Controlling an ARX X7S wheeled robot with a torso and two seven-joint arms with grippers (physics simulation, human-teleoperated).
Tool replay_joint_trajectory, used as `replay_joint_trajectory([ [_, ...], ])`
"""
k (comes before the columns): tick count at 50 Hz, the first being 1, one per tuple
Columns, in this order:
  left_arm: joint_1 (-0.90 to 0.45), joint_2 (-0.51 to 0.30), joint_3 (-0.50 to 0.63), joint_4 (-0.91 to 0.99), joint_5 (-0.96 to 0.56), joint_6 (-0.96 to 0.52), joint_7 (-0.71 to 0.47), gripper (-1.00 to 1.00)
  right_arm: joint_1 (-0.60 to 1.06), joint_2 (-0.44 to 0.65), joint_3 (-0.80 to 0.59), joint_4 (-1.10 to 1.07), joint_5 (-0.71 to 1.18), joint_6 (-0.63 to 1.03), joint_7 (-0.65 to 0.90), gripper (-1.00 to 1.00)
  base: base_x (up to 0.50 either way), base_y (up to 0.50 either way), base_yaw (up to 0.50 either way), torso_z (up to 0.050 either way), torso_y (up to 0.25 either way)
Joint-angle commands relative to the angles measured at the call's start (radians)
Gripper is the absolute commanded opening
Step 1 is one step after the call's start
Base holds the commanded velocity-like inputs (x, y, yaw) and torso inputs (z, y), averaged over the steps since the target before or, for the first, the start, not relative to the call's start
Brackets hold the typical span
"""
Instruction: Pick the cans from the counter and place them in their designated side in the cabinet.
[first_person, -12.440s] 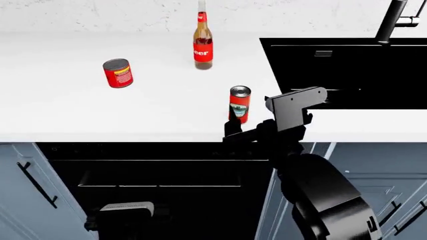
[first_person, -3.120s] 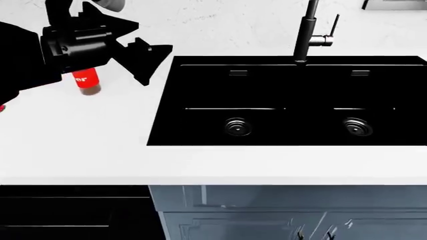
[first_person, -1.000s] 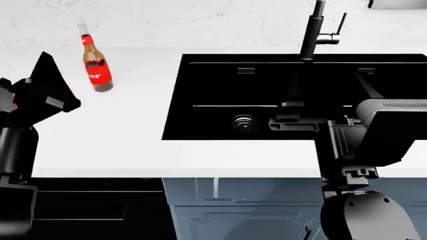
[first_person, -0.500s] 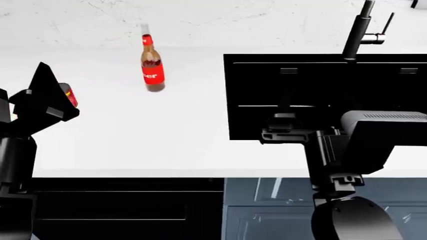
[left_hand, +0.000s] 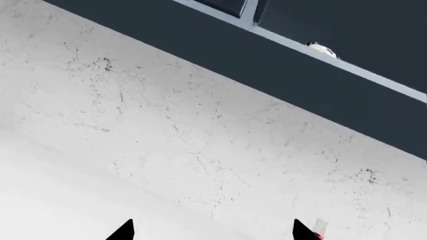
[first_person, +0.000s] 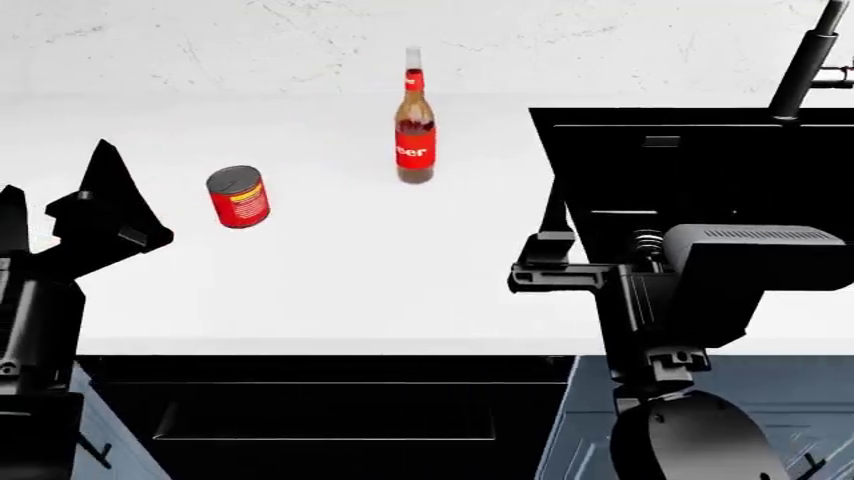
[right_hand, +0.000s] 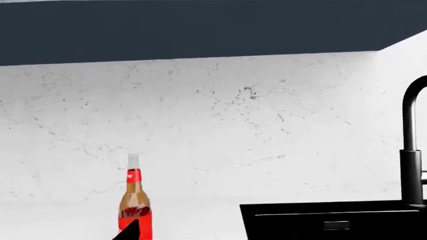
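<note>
Jaws of the left gripper (first_person: 60, 215) stand spread with nothing between them, two dark fingertips (left_hand: 123, 231) apart in the left wrist view, low over the tabletop (first_person: 334, 270) near its front-left edge. The right gripper (first_person: 547, 255) sits by the sink's (first_person: 694, 170) left rim; only one fingertip (right_hand: 130, 231) shows in its wrist view, so whether its jaws are released or clenched I cannot tell. One can (first_person: 238, 196), squat with a yellow stripe, rests on the tabletop just beyond the left gripper, apart from it. The bottle (first_person: 414, 125) stands upright farther back, near the marbled wall (right_hand: 200, 125). The tap (first_person: 805, 60) rises behind the sink.
</note>
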Motion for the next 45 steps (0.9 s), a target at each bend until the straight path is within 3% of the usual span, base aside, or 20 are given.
replay_joint_trajectory([
  [1, 0.015, -0.024, 0.033, -0.013, 0.040, -0.010, 0.018, 1.00, -0.003, 0.007, -0.010, 0.023, 0.015, -0.019, 0.012, 1.00, 0.00, 0.50, 0.00, 0.000, 0.000],
  [26, 0.035, -0.052, 0.066, -0.020, 0.070, -0.012, 0.035, 1.00, 0.002, 0.025, -0.035, 0.041, 0.049, -0.021, 0.026, 1.00, 0.01, 0.50, 0.00, 0.000, 0.000],
  [45, 0.033, -0.059, 0.073, -0.015, 0.071, -0.005, 0.033, 1.00, 0.009, 0.034, -0.031, 0.041, 0.074, -0.017, 0.046, 1.00, 0.42, 0.32, 0.00, 0.000, 0.000],
])
